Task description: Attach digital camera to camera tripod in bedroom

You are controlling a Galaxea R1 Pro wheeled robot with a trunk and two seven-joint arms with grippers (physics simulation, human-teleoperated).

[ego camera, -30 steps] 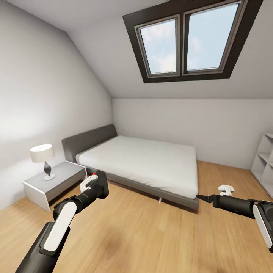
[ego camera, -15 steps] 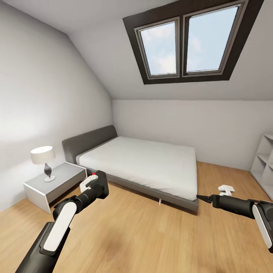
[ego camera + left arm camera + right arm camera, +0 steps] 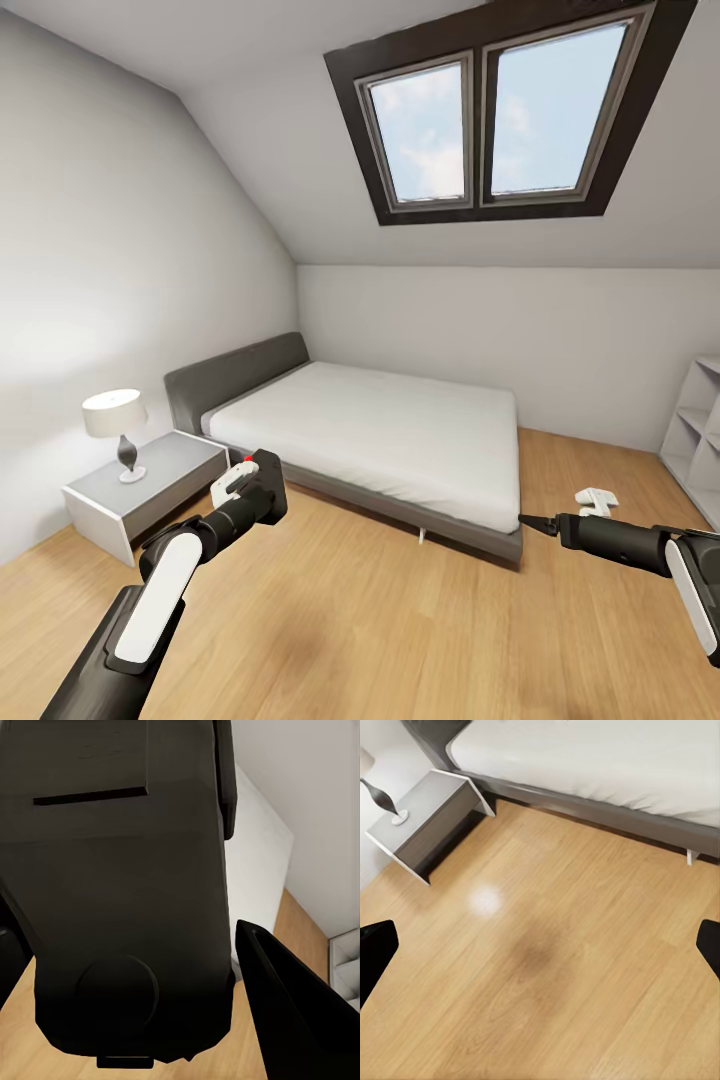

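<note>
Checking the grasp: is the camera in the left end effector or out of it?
In it: the digital camera sits against a finger of the left end effector.

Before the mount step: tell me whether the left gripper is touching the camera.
Touching. In the left wrist view the camera sits between the jaws of the left gripper, flush against one finger; the head view shows it carried.
</note>
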